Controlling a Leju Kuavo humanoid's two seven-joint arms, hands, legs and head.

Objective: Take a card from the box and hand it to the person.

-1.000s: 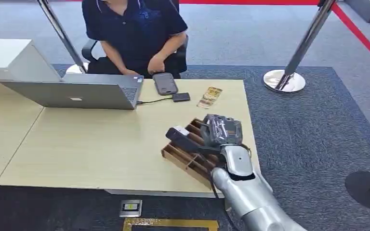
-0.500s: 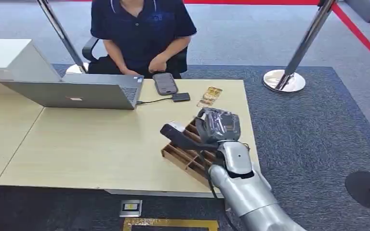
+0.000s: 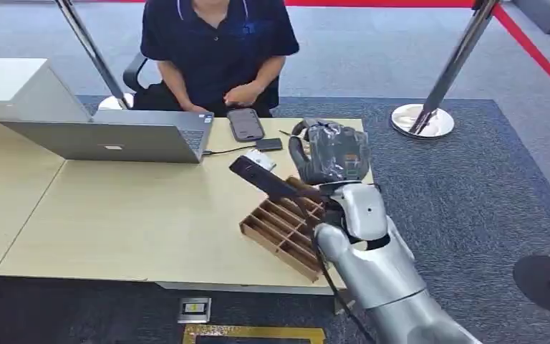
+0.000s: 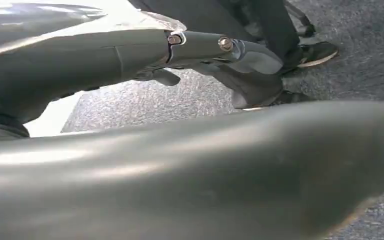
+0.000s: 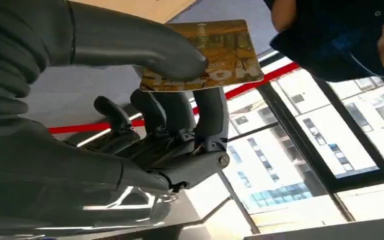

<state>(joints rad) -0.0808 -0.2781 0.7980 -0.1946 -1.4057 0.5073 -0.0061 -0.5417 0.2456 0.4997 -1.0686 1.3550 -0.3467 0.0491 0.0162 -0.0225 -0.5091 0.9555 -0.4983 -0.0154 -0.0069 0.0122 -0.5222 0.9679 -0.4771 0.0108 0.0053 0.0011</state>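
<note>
Above the far right corner of the light wooden table [image 3: 114, 222], the right hand [image 3: 327, 154] hangs in the air, lifted clear of the wooden divided box [image 3: 281, 228] that sits near the table's right edge. In the right wrist view the grip is plain: the thick grey thumb presses on one face of a yellow-brown printed card [image 5: 215, 52], the darker fingers [image 5: 210, 117] back it from the other side, and the card's free end sticks out past them. So the right hand [image 5: 145, 100] has the card pinched, well off the table.

Across the table sits a person [image 3: 218, 43] in a dark blue polo shirt, on a black office chair, one hand [image 3: 240, 93] held loosely near the table's far edge, apart from the robot's hand. Between that person and the raised hand lie a dark phone [image 3: 244, 124] and a small black box [image 3: 268, 144] with a cable running to an open grey laptop [image 3: 114, 136] on the left.

A white cabinet [image 3: 11, 86] stands at the far left, and a chrome stanchion base [image 3: 422, 120] rests on the grey carpet to the right.

The left wrist view looks down at carpet past dark metal parts; I cannot tell how the left hand is set.
</note>
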